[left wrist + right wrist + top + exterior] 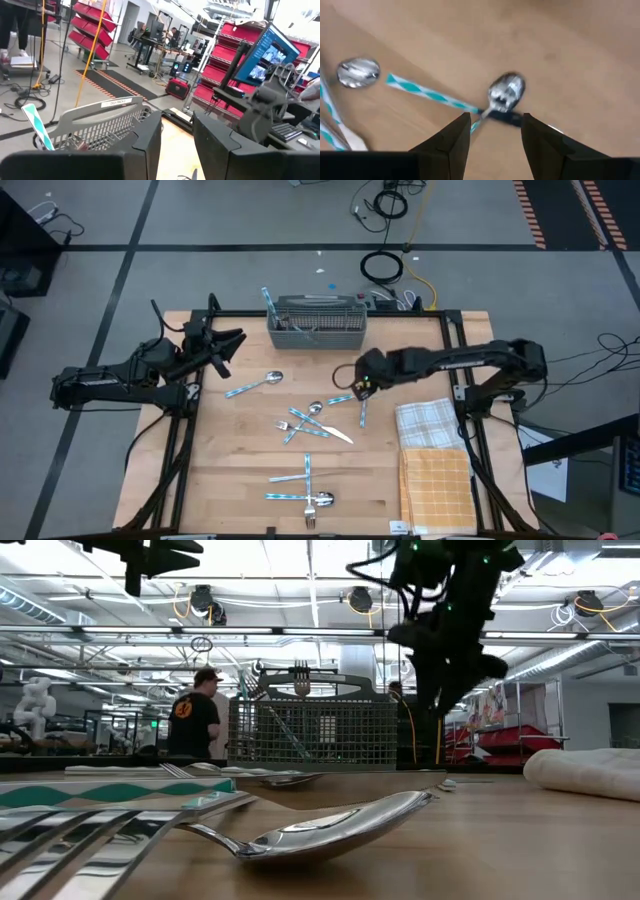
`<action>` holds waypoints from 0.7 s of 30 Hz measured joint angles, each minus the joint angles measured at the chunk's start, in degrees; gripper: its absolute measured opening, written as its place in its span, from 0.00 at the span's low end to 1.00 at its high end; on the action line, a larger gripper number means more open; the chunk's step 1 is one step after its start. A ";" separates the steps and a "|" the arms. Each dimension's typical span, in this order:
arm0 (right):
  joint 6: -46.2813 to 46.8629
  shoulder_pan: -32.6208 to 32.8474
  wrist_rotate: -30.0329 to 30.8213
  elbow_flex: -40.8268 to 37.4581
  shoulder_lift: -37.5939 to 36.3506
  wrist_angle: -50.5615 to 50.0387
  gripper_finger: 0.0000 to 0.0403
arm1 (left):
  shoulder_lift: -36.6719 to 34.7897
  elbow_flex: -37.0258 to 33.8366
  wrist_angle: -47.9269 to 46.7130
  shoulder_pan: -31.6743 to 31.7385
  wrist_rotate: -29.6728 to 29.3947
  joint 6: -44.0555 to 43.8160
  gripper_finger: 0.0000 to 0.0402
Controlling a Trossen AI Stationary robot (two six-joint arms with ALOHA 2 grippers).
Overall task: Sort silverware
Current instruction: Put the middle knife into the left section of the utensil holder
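just before the right tool (fingers apart) lies a spoon.

No text, brand or number can be read with certainty anywhere. In the left wrist view a white label sits on the handle bar of the grey mesh basket; it carries a line of dark print, too small and blurred to make out. A blue monitor screen beyond the surface shows pictures, with nothing legible. In the low view the back of a person's dark shirt bears a round orange emblem whose marks cannot be read.
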 joint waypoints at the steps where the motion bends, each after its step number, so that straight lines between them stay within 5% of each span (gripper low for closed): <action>1: 0.46 1.21 -0.87 -0.70 0.39 1.89 0.40 | -0.05 0.00 -0.01 0.00 0.22 -0.73 0.29; 8: -8.11 11.56 -7.24 -0.99 5.17 27.22 0.40 | -0.09 0.04 -0.84 0.00 2.57 -0.84 0.29; 21: -30.55 9.14 -11.36 21.57 26.22 14.57 0.40 | -0.12 0.04 -2.05 0.00 2.88 -0.86 0.29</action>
